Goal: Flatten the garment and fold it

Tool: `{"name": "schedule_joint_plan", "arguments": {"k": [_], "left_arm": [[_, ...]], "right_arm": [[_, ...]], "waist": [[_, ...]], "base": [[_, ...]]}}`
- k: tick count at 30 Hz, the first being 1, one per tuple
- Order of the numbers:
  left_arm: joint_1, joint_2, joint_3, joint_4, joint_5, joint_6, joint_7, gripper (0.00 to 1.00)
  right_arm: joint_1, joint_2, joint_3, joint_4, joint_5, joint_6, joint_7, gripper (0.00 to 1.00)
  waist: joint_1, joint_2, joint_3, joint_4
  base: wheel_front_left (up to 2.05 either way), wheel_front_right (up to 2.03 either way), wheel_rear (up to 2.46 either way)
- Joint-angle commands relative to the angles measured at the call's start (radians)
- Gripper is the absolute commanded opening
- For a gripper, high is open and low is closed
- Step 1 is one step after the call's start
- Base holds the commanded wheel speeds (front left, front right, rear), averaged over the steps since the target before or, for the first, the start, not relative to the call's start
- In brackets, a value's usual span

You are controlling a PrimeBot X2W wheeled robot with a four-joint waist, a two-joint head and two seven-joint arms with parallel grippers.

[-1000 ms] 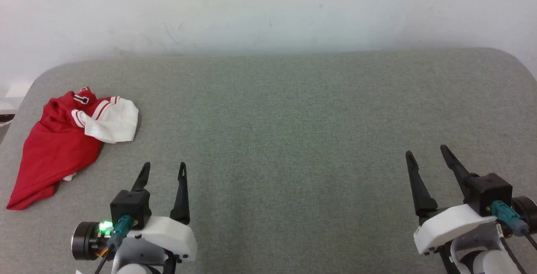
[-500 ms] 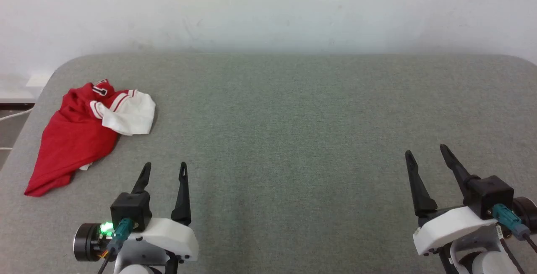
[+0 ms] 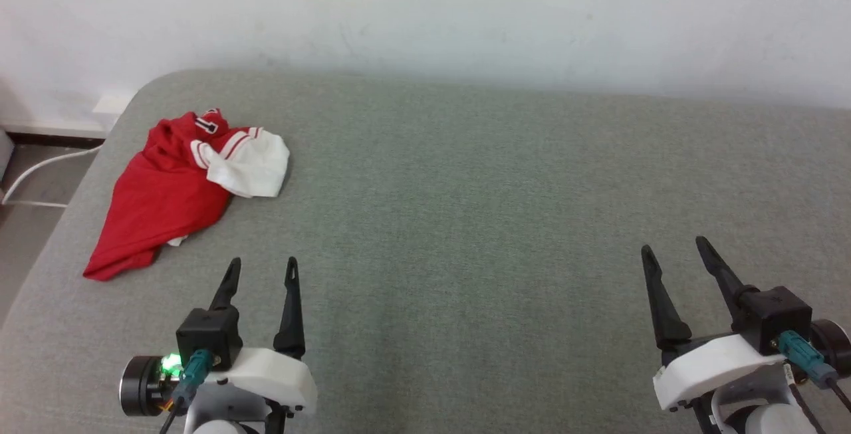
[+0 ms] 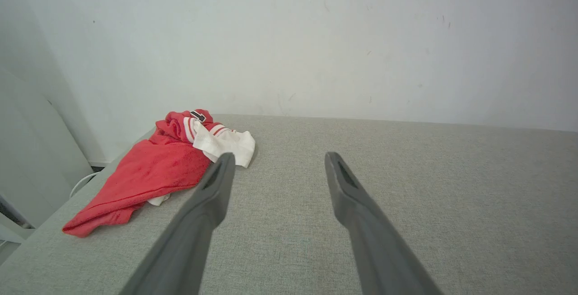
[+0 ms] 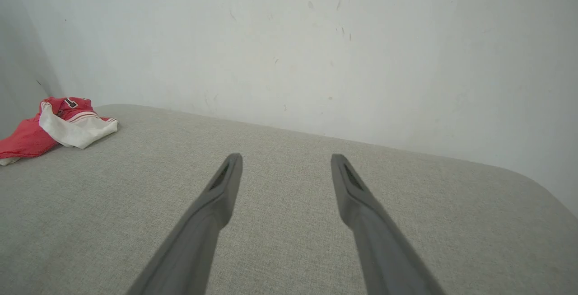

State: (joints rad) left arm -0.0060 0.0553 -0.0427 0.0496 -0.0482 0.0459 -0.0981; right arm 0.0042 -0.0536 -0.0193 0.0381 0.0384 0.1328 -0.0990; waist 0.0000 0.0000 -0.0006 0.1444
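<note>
Garment (image 3: 166,201) is lying crumpled in a soft heap at the far left corner of the table (image 3: 465,221). Its red knit body is trailing toward the near edge in a tapering wedge, and a white sleeve (image 3: 256,168) with a red-and-white striped seam is flopping over the top. A scrap of black, white-outlined lettering (image 3: 207,126) is peeking out at the heap's far end.

I am looking at a table covered in grey, coarse-woven fabric with rounded corners, sitting against a matt white wall (image 3: 425,15) that is showing faint scuffs.

My left fingers (image 3: 290,301) are hovering over the near part of the table, spread wide and gripping nothing, near the garment's tail but apart from it. My right fingers (image 3: 658,294) are likewise standing wide apart and empty, well across the table from the garment. Both pairs are showing as long, dark, tapering blades with slotted tips.
</note>
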Motion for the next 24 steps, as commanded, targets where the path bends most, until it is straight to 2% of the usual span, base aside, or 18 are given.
{"name": "schedule_joint_plan", "arguments": {"k": [1, 24], "left_arm": [[0.009, -0.002, -0.004, 0.006, -0.008, 0.009, -0.011, 1.0], [0.022, -0.003, -0.024, 0.022, -0.022, 0.023, -0.059, 1.0]], "right_arm": [[0.008, 0.001, 0.001, 0.004, 0.009, -0.001, -0.011, 1.0], [0.023, 0.002, 0.024, 0.022, 0.009, -0.001, -0.059, 1.0]], "waist": [[0.0, 0.0, -0.001, 0.017], [0.0, 0.0, -0.011, 0.168]], "base": [[0.0, 0.0, 0.0], [0.0, 0.0, 0.0]]}}
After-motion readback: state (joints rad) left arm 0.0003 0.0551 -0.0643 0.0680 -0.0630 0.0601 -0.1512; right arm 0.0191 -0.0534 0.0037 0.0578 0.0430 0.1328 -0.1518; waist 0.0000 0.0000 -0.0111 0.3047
